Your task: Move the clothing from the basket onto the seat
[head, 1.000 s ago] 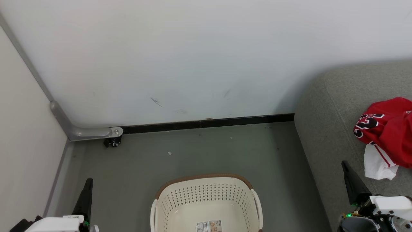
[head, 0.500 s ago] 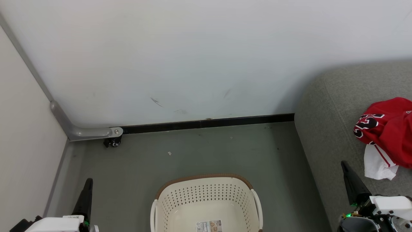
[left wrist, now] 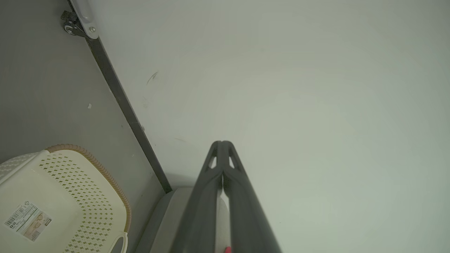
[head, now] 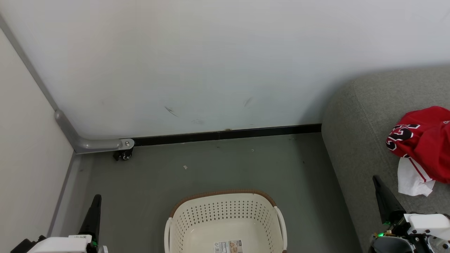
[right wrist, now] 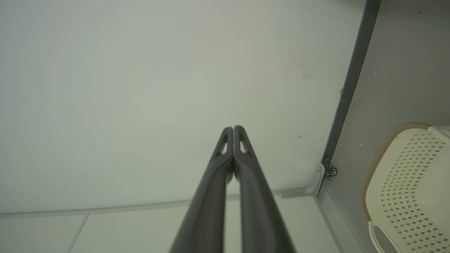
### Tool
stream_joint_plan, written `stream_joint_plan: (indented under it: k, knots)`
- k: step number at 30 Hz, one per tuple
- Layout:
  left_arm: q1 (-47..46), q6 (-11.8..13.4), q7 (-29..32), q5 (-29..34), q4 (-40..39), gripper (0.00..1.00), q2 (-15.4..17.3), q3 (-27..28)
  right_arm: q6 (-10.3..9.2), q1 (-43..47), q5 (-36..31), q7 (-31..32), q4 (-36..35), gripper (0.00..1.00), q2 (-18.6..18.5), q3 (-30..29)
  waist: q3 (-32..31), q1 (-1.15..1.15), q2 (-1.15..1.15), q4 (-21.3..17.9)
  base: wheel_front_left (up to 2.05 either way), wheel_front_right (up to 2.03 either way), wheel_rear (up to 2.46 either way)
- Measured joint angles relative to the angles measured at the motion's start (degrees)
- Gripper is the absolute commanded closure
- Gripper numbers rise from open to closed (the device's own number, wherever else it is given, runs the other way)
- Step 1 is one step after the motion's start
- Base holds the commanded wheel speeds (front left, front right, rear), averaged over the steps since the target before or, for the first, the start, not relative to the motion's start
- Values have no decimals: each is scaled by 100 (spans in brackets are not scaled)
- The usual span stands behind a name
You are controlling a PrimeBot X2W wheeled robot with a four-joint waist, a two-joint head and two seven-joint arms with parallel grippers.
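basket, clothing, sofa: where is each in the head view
basket (head: 225,211): head view, far perforated wall
clothing (head: 429,140): head view, red fabric of the heap
sofa (head: 355,140): head view, bare grey part left of the clothing
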Motion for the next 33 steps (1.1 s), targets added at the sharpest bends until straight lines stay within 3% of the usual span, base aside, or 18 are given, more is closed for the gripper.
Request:
stream_joint_plan:
  k: [33]
  knots:
    - [-1,0,1,0,7,100,-1,1,0,0,-9,8,4,100,11,-19,0,0,0,0,0,0,0]
